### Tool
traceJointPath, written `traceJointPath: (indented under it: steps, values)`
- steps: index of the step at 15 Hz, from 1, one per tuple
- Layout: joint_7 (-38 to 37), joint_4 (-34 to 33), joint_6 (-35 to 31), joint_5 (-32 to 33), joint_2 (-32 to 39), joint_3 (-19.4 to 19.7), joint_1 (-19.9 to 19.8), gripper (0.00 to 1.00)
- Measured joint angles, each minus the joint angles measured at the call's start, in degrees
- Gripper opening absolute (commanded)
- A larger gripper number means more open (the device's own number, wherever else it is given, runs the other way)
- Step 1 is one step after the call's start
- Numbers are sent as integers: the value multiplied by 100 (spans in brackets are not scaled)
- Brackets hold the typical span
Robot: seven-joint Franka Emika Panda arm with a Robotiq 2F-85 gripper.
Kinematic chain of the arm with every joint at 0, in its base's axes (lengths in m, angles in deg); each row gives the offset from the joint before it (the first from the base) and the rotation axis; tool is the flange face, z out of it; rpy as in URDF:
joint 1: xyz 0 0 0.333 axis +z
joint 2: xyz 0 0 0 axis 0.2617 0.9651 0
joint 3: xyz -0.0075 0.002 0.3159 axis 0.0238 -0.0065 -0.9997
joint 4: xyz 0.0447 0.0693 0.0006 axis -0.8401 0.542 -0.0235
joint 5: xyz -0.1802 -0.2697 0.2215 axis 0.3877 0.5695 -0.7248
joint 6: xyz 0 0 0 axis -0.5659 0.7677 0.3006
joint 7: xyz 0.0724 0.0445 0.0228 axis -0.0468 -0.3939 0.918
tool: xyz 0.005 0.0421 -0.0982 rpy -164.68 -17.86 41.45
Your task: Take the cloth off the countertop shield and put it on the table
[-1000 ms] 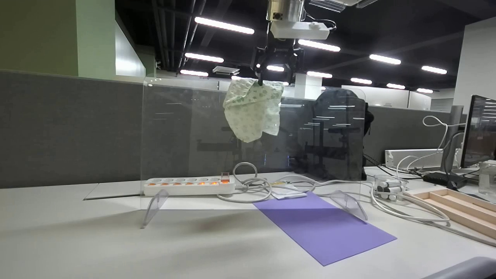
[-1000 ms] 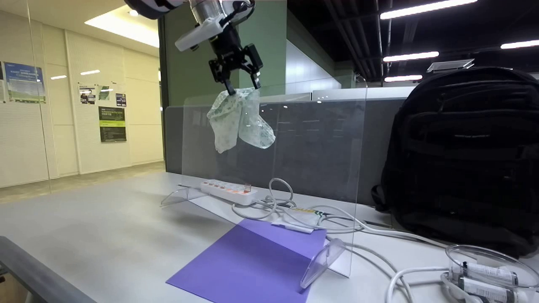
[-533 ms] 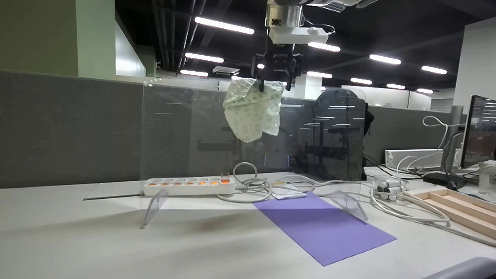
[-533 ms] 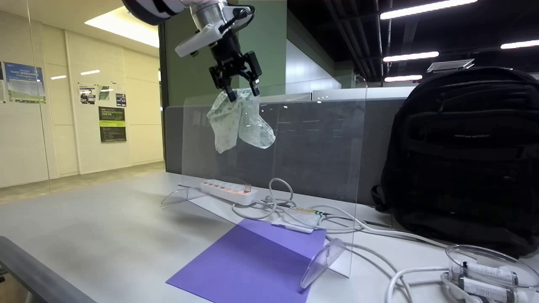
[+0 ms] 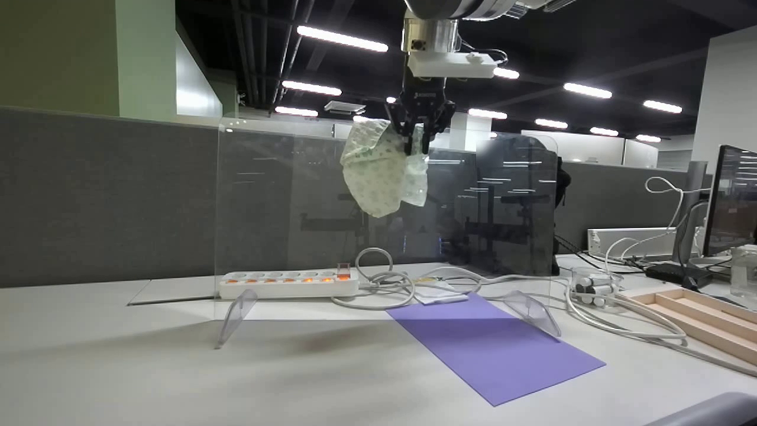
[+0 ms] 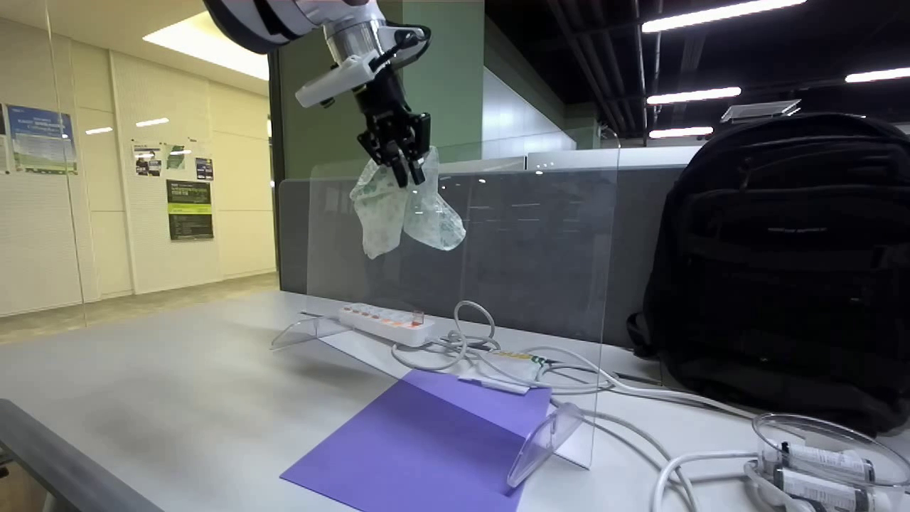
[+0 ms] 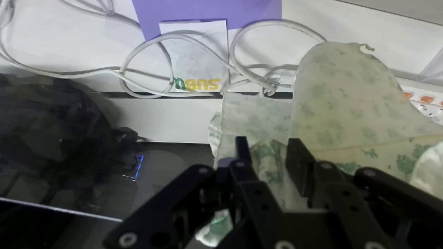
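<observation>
The pale cloth (image 5: 375, 183) with green print hangs folded over the top edge of the clear countertop shield (image 5: 266, 201), which stands upright on the table (image 5: 148, 367). My gripper (image 5: 417, 152) points down at the top of the cloth in both exterior views, its fingertips lower than the shield's top edge. In the wrist view a narrowed gap parts the fingertips of my gripper (image 7: 267, 141), and a fold of cloth shows in that gap. No firm pinch on the fabric is visible. The rest of the cloth (image 7: 349, 100) spreads out to the right there.
A purple sheet (image 5: 491, 349) lies partly under the shield. Behind the shield are a white power strip (image 5: 290, 287), looped cables (image 6: 462, 334) and a paper packet (image 7: 200, 55). A black backpack (image 6: 789, 270) and a round clear container (image 6: 825, 462) stand to one side.
My gripper has come down at the shield's top edge, and its fingers have drawn much closer together around the cloth's upper part. The cloth hangs almost as before.
</observation>
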Motion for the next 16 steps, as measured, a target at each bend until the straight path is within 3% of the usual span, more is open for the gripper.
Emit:
traceJointPath:
  steps: [2,11,16]
  values:
    - [51,0,6,-68,1,0,24,0]
    - [706,20,276,-413,1,-2,195,0]
    - [1002,127,753,-506,18,-25,342,0]
